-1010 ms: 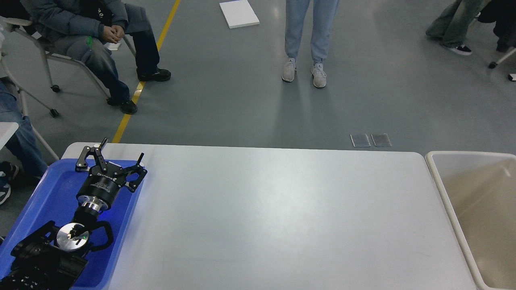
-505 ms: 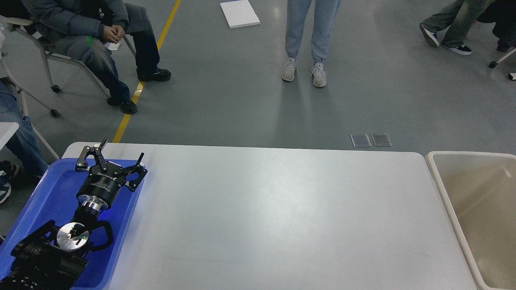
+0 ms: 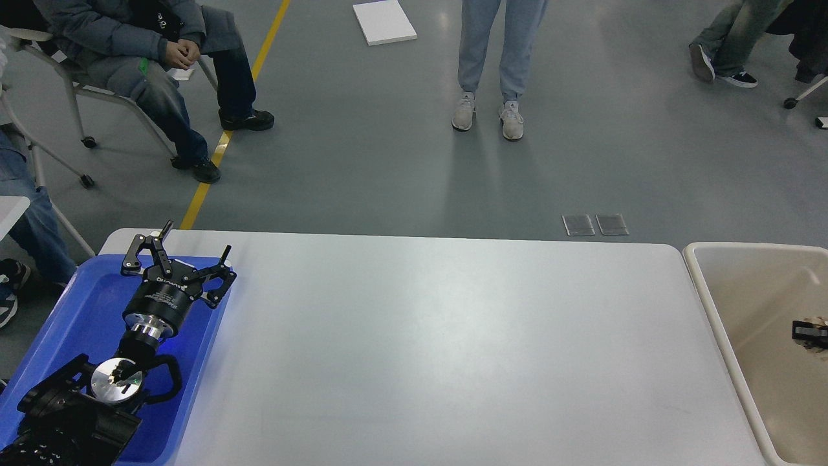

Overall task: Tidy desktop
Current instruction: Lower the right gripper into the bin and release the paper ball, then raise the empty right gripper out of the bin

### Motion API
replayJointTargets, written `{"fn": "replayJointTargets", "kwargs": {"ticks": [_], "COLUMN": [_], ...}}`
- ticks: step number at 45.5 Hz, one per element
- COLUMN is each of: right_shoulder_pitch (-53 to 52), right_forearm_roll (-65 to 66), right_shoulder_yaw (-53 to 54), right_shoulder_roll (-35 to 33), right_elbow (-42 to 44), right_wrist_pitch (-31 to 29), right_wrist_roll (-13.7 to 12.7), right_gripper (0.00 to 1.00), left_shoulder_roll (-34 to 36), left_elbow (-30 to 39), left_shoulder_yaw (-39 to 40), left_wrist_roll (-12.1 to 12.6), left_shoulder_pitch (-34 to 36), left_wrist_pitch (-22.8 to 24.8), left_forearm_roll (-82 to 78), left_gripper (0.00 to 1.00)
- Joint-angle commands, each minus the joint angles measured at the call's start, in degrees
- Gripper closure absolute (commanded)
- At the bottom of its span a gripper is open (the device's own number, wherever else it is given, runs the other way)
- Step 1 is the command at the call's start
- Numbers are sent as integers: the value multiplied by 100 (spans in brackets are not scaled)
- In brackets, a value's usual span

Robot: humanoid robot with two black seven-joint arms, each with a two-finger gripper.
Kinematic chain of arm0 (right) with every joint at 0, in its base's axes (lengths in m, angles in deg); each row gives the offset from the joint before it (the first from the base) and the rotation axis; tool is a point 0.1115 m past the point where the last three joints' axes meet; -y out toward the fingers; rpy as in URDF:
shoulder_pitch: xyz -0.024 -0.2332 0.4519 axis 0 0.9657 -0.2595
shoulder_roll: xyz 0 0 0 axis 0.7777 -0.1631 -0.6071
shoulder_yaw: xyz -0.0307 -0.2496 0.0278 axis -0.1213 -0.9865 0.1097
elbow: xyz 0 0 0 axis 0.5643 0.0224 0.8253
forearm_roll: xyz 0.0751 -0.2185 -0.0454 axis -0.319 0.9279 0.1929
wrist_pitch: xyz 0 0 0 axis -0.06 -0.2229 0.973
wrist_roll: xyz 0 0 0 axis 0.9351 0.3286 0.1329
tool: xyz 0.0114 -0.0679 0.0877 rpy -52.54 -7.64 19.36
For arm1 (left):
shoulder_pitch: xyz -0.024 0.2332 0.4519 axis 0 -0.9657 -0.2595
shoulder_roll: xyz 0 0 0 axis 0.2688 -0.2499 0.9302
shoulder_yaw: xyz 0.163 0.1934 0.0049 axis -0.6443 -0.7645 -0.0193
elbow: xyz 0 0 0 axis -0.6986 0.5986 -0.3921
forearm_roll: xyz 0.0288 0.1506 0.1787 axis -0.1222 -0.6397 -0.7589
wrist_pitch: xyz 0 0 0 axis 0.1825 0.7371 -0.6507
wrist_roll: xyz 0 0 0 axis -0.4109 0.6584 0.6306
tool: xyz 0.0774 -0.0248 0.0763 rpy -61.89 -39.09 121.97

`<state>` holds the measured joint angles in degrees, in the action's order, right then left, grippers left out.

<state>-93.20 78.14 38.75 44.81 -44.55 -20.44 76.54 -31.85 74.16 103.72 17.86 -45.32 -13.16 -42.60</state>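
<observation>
The left hand (image 3: 187,249) is held wide and empty over the blue tray (image 3: 84,323); the table (image 3: 453,349) looks bare; the tray rim could be clipped if lowered.

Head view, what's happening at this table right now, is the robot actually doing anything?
Not much is being handled. The left gripper hangs open and empty over the far end of the blue tray at the left edge of the desktop. A small dark part pokes in at the right edge over the beige bin; it is too cropped to say what it is. No loose items show on the desktop. People sit and stand on the floor beyond.
</observation>
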Motion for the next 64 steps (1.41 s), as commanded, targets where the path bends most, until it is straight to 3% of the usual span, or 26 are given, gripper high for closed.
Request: {"fn": "replayJointTargets", "kwargs": {"ticks": [1,6,7,9,12,15,20,23,41,53,64], "right_shoulder_pitch": [327,327,327,318,310,266,195,116,-595,-2247,-3267], "right_forearm_roll": [-71,-71,-71,-80,-80,-89,-159,-212,-326,-326,-317], "right_shoulder_yaw": [151,151,151,151,159,159,212,221,230,186,194], "right_shoulder_roll": [198,190,190,190,190,190,163,128,-48,-961,-1251], "right_elbow": [168,168,168,168,168,159,151,124,-33,-1914,-2415], "right_wrist_pitch": [137,137,137,137,137,154,154,146,75,128,58], "right_wrist_roll": [-54,-54,-54,-46,-46,-46,-37,-37,-37,-37,-28], "right_gripper": [100,100,96,84,56,35,11,3,0,0,0], "left_shoulder_roll": [0,0,0,0,0,0,0,0,0,0,0], "left_elbow": [0,0,0,0,0,0,0,0,0,0,0], "left_shoulder_yaw": [-5,4,4,-5,-5,4,-5,-5,-5,-5,-5], "left_wrist_roll": [0,0,0,0,0,0,1,0,0,0,9], "left_shoulder_pitch": [0,0,0,0,0,0,0,0,0,0,0], "left_wrist_pitch": [0,0,0,0,0,0,0,0,0,0,0], "left_forearm_roll": [1,1,1,1,1,1,1,1,1,1,1], "left_gripper": [0,0,0,0,0,0,0,0,0,0,0]}}
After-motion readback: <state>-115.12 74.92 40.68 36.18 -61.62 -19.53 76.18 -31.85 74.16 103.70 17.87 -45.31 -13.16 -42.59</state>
